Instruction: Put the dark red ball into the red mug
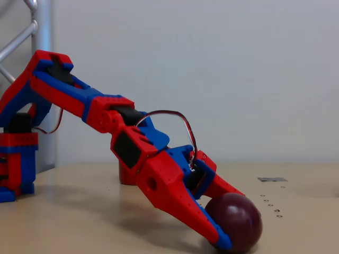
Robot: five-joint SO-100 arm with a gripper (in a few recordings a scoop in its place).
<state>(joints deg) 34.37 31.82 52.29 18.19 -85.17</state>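
The dark red ball (241,219), glossy maroon, rests on the tan table at the lower right of the fixed view. My red-and-blue arm reaches down to it from the left. My gripper (233,219) holds the ball between its jaws. The near finger (212,227) lies across the ball's lower left with its blue tip at the table. The far finger (225,186) runs behind the ball's top. The red mug (126,177) stands further back on the table, mostly hidden behind the arm, so only its lower left part shows.
The arm's base (16,159) stands at the left edge beside a metal post (42,32). A small dark patch (272,179) and a row of small holes (270,205) mark the table at right. A plain white wall lies behind.
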